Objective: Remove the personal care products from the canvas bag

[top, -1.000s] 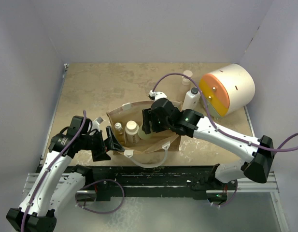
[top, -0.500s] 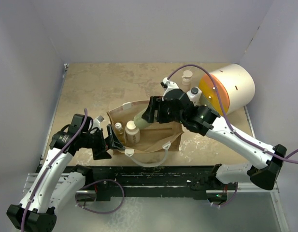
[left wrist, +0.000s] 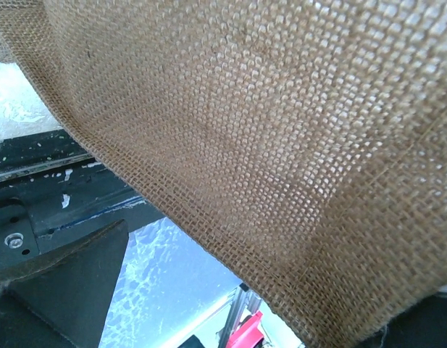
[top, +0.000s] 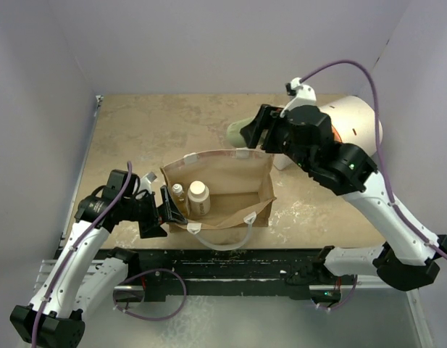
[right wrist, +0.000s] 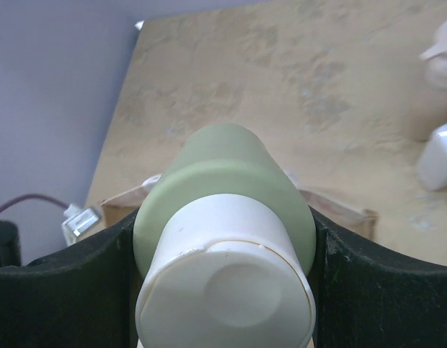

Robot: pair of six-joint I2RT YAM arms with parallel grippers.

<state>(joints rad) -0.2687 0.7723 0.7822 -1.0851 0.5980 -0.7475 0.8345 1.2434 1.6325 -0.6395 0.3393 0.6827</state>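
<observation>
Two bottles to go: my left pincer [top: 164, 212], wide open and gripping nothing, sits against the canvas bag [top: 223, 181] holding the amber bottle [top: 178, 191] and cream bottle [top: 198, 196], while my right pincer [top: 256, 130] clamps the olive-green bottle [top: 239, 132] aloft beyond the far rim, where a slip on its smooth round body could drop it.

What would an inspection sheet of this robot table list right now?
Surface: tan mottled tabletop, white flecks near front.
Job's things: boxy tan canvas bag holds small amber white-capped bottle and cream wide-capped bottle; white bottle and beige pump bottle stand outside.
Clutter: large white-orange-yellow cylinder, far right.
Grippers: right gripper clamps olive-green cream-capped bottle beyond the bag's far rim; left gripper open at bag's left corner.
Cables: purple cables loop by each gripper.
Surroundings: pale lilac walls.
</observation>
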